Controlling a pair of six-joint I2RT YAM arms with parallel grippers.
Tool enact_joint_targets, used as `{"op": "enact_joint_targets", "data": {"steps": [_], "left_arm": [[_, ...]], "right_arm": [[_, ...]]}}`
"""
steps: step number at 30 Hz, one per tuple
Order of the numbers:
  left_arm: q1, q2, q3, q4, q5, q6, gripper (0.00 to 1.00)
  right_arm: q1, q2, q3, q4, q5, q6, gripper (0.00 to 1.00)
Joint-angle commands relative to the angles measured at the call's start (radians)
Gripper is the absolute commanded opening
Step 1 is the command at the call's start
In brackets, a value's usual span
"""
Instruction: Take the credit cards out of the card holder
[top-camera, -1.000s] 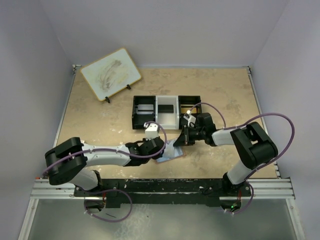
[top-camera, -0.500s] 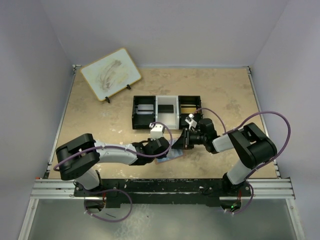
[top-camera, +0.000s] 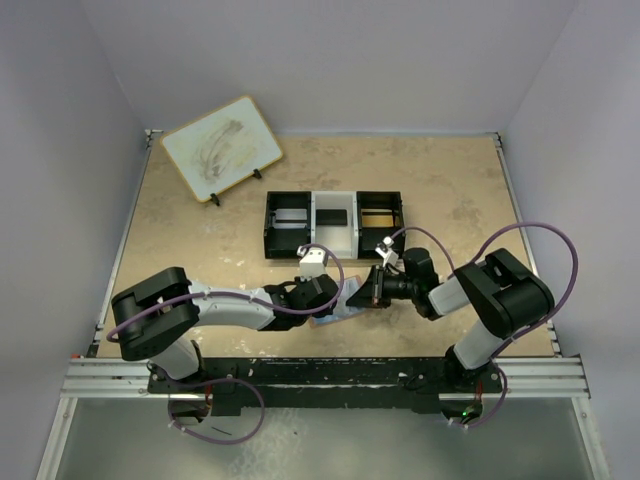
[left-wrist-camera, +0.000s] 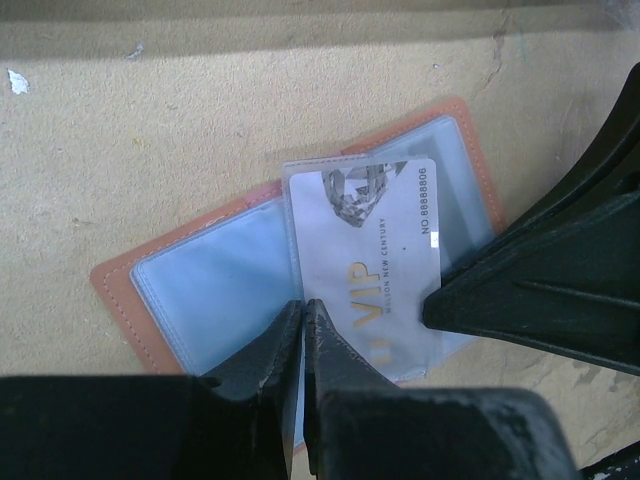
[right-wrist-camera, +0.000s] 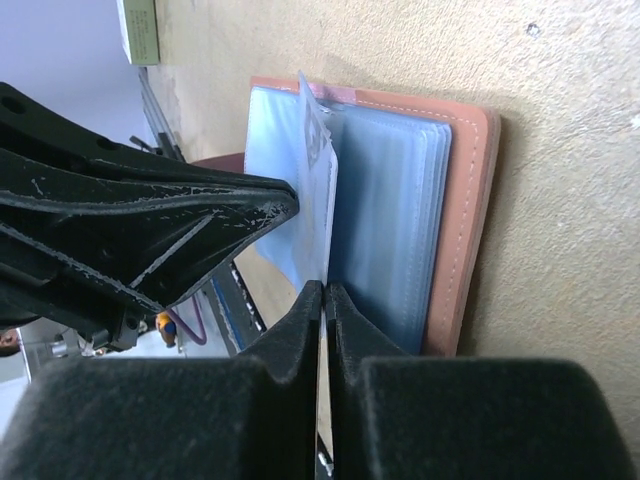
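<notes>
Since a second ago: right gripper (right-wrist-camera: 323, 290) has backed away from the three-compartment tray (top-camera: 268, 225), and the left arm's elbow has folded in.

Card holder (left-wrist-camera: 118, 300) lies open on the near side of the tray, off its middle.

Left gripper (left-wrist-camera: 303, 312): jaws pressed together on a corner of the clear sleeve (right-wrist-camera: 318, 190) carrying the VIP card (left-wrist-camera: 375, 260). Right gripper: jaws closed on the same raised sleeve's edge.

Risks:
- Both pinches likely clamp card and plastic together, so a pull may drag or lift the unpinned holder.
- Opposed pulls could tear the sleeve.
</notes>
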Motion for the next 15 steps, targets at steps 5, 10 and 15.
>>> {"op": "enact_joint_targets", "data": {"steps": [5,10,15], "left_arm": [[-0.007,0.011,-0.011,-0.071,-0.005,-0.009,0.01],[-0.007,0.011,-0.011,-0.082,-0.011,-0.007,0.01],[-0.007,0.012,-0.013,-0.094,-0.016,-0.006,0.00]], "right_arm": [[-0.001,-0.022,-0.017,0.036,-0.050,0.024,0.00],[-0.014,-0.045,0.003,-0.053,-0.058,-0.020,0.00],[-0.030,-0.053,0.026,-0.134,-0.082,-0.087,0.01]]}}
